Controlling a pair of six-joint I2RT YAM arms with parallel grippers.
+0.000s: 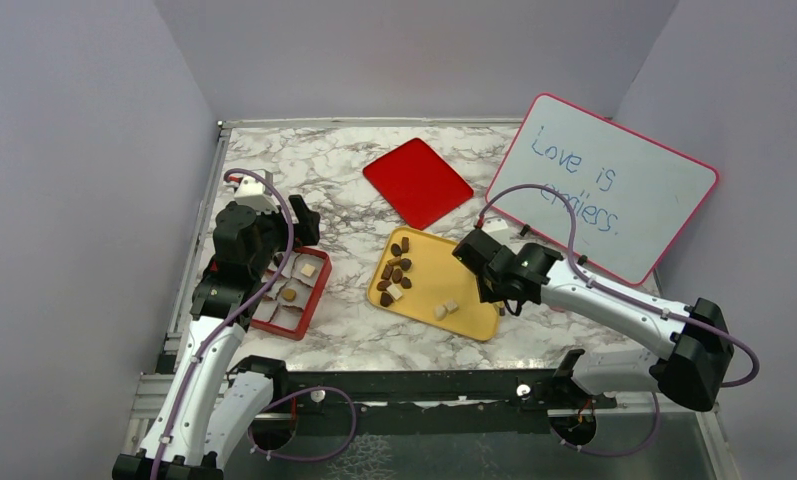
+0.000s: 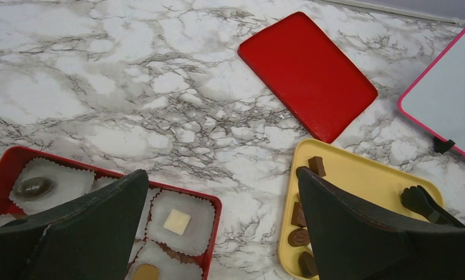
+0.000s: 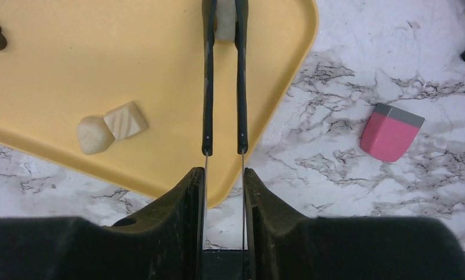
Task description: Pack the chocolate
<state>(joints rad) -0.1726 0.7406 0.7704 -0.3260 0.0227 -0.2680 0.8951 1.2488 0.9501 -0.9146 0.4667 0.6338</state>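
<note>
Right pincer (image 3: 224, 175) is clenched on the black tongs (image 3: 208, 87). The tong tips pinch one cream-white chocolate (image 3: 224, 23) over the yellow tray (image 3: 160, 70), close to its corner. I can't tell if that piece is lifted or resting on the tray.

Two more cream pieces (image 3: 94, 135) sit on the tray touching each other, just left of the tongs in my right wrist view. A cluster of dark brown pieces (image 1: 396, 270) sits at the tray's other end, toward the red box (image 2: 215, 201).

Left pincer (image 2: 221, 175) is released, jaws spread wide, hanging above the counter (image 2: 130, 87) by the back edge of the red box.

The box is lined with white paper cups (image 2: 189, 204). Filled cups I can see:
- dark oval piece (image 2: 33, 186)
- white square piece (image 2: 177, 221)
- tan piece (image 2: 145, 272)

Red lid (image 1: 417, 182) lies flat on the counter beyond the tray, apart from the box. Whiteboard (image 1: 614, 190) stands tilted at the right rear. Pink eraser (image 3: 390, 131) is on the counter beside the tray, not touching it.
</note>
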